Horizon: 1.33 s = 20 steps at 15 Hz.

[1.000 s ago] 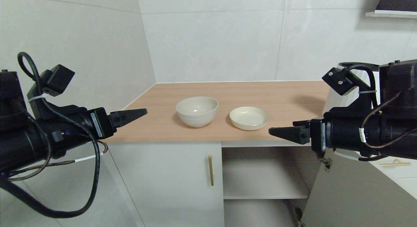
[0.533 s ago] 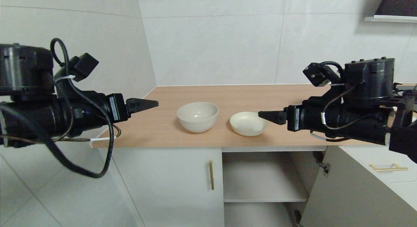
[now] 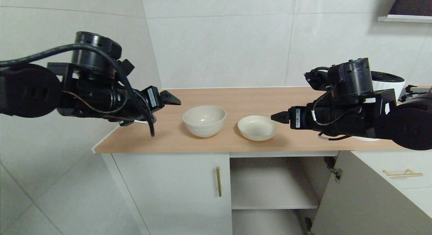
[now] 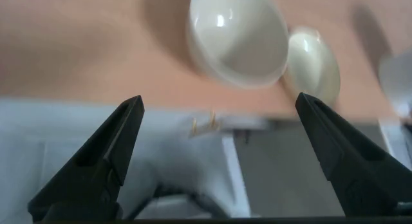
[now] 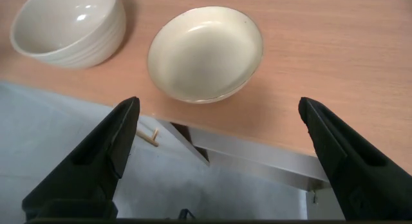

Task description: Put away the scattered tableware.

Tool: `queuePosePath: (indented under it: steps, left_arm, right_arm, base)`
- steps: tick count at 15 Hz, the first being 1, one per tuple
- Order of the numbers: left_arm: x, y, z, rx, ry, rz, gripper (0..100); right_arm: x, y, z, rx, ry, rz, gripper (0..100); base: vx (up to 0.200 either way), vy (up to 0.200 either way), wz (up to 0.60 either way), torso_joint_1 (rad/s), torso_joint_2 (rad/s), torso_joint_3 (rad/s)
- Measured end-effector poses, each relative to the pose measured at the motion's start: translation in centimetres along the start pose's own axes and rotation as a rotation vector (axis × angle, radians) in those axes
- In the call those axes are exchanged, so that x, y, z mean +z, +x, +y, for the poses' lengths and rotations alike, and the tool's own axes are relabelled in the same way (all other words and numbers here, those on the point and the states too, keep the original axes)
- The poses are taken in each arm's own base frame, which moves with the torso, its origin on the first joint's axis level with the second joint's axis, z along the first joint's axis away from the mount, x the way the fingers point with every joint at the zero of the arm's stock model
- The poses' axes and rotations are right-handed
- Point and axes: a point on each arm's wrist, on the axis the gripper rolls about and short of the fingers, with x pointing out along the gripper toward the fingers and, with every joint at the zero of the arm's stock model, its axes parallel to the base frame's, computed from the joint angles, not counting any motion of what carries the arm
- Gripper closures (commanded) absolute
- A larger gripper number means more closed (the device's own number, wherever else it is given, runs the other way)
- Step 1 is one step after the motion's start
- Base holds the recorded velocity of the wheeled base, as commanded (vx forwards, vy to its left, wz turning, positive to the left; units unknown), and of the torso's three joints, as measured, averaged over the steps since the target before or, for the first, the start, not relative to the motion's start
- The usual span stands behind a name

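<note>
bowls 2: one deep bowl [image 3: 204,121]; one shallow bowl [image 3: 257,127] | grippers 2: left gripper [image 3: 172,99]; right gripper [image 3: 279,117] | wooden countertop [image 3: 297,100] 1 | cabinet doors 2: closed door [image 3: 175,191]; open door [image 3: 364,201] | brass handles 2: upright handle [image 3: 218,181]; level handle [image 3: 403,173] | inner shelf [image 3: 273,196] 1 | white ribbed container [image 3: 388,80] 1

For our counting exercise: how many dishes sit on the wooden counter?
2: a deep bowl on the left, a shallow dish right of it, apart. Others may be hidden farther right.

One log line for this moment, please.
left gripper open, facing bowl | right gripper open, facing dish | both on counter | cupboard door open
</note>
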Motion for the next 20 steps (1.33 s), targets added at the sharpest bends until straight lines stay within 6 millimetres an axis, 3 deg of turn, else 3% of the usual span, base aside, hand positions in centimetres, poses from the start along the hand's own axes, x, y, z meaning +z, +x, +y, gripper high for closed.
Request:
queuePosePath:
  steps: [2,6,14,15,20]
  left_arm:
    - [-0.2,2.5,-0.5,0.088,-0.007,-0.079,0]
    - [-1.6,6.9,-0.8,0.166,0.007,-0.077,0]
    - [-2.5,10.9,-0.5,0.180,0.017,-0.046,0]
    - [-2.6,11.1,-0.4,0.183,0.018,-0.040,100]
    - [-2.8,11.6,-0.3,0.187,0.020,-0.034,100]
  right_arm:
    - [-0.2,0.3,0.0,-0.004,-0.001,0.004,0]
    - [-0.4,0.7,0.0,-0.006,0.000,0.011,0]
    - [-0.7,1.1,-0.1,-0.010,0.001,0.025,0]
    - [-0.7,1.1,-0.1,-0.011,0.001,0.026,0]
    - [-0.7,1.2,-0.1,-0.011,0.001,0.027,0]
  base:
    - [0.000,0.000,0.00,0.000,0.00,0.000]
    - [0.000,0.000,0.00,0.000,0.00,0.000]
    - [0.000,0.000,0.00,0.000,0.00,0.000]
    - [0.000,0.000,0.00,0.000,0.00,0.000]
    - [0.000,0.000,0.00,0.000,0.00,0.000]
